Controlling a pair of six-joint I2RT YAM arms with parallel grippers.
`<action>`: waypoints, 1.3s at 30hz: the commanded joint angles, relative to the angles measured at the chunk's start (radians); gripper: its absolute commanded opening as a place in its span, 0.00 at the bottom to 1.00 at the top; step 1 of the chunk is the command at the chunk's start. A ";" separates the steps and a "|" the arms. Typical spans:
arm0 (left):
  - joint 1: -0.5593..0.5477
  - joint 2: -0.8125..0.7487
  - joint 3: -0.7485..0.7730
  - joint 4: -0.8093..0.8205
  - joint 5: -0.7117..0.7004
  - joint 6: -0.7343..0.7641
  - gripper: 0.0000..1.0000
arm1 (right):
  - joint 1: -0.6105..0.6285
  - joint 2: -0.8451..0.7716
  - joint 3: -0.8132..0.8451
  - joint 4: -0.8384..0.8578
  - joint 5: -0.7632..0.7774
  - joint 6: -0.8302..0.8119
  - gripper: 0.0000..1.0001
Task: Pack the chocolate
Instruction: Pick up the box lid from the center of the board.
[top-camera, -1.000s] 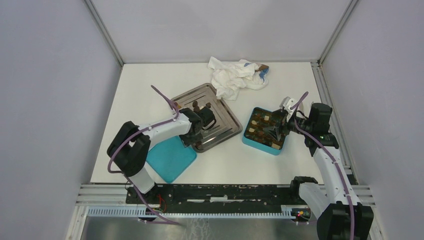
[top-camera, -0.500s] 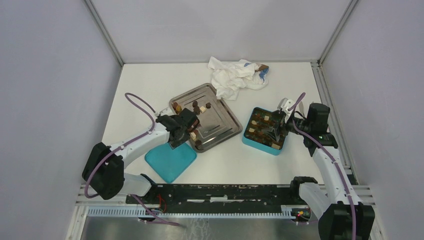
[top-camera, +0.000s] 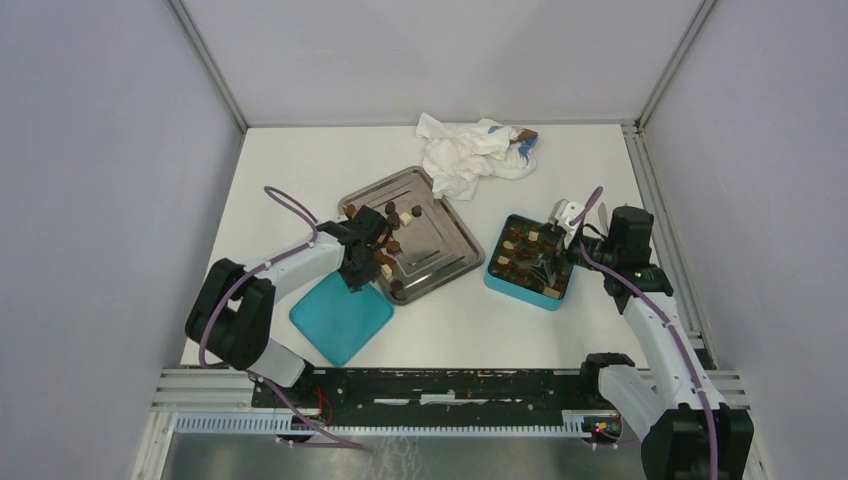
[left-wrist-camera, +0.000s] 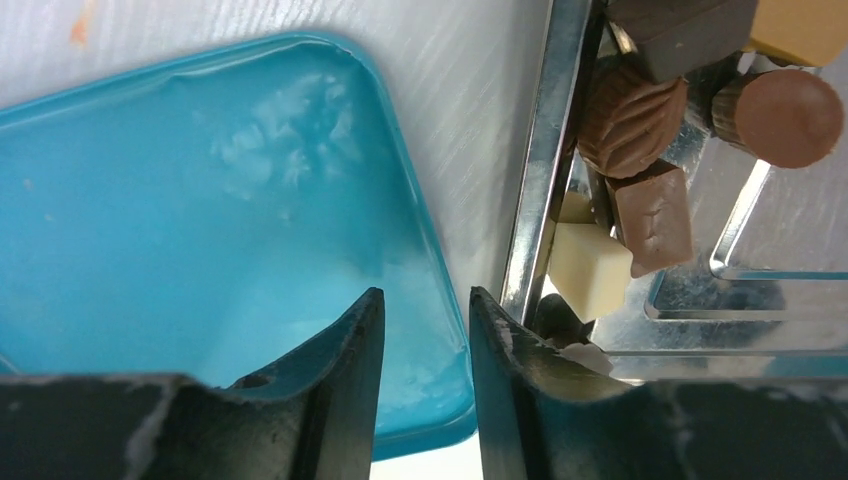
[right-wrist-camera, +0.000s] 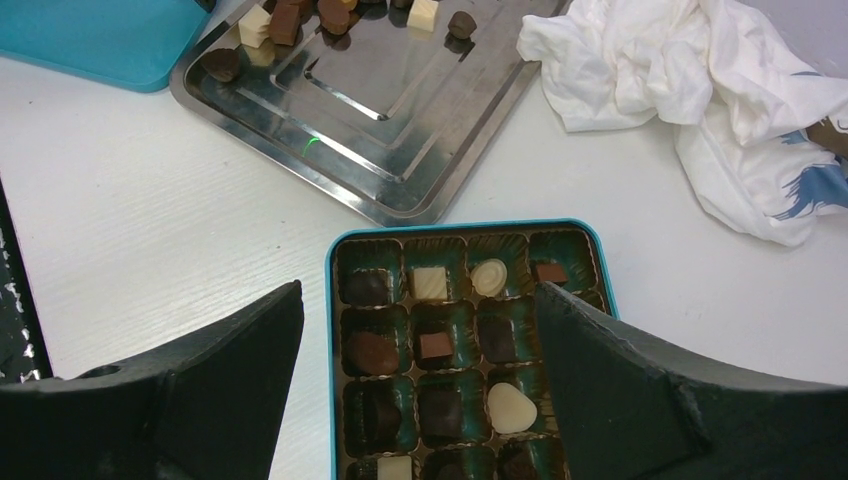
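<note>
On the white table (top-camera: 300, 170), a teal lid (top-camera: 335, 322) lies flat at the near left. The left claw (top-camera: 366, 266) hangs low over the lid's far corner, where that corner lies just beside the near-left rim of the metal tray (top-camera: 445, 250). In the left wrist view its fingers (left-wrist-camera: 345, 390) stand a little apart with nothing between them, and the gap sits over the lid's edge and a strip of table next to the tray rim (left-wrist-camera: 540, 180). Loose chocolate (top-camera: 385, 270) is gathered along the tray's left side. A cream square (left-wrist-camera: 590, 270), a brown block (left-wrist-camera: 655, 215) and a round brown piece (left-wrist-camera: 780, 115) lie close together against the rim, and a few more pieces (top-camera: 405, 215) sit near the far-left corner. A crumpled white cloth (top-camera: 465, 152) with blue marks lies beyond the tray, toward the back. To the right of the tray sits a teal box (top-camera: 493, 283) with rows of small cups, most of which hold one dark, brown or cream piece (right-wrist-camera: 430, 283). The right claw (top-camera: 548, 268) hovers over the box with its jaws spread wide and holds nothing.
</note>
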 joint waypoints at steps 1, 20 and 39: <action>0.016 0.042 0.038 0.049 0.058 0.053 0.41 | 0.031 -0.014 0.029 -0.004 0.012 -0.027 0.90; 0.044 0.081 -0.009 0.070 0.083 0.080 0.02 | 0.080 0.014 0.037 -0.014 0.063 -0.051 0.90; -0.097 -0.552 -0.027 0.151 0.146 0.064 0.02 | 0.148 -0.067 -0.094 0.387 -0.247 0.325 0.90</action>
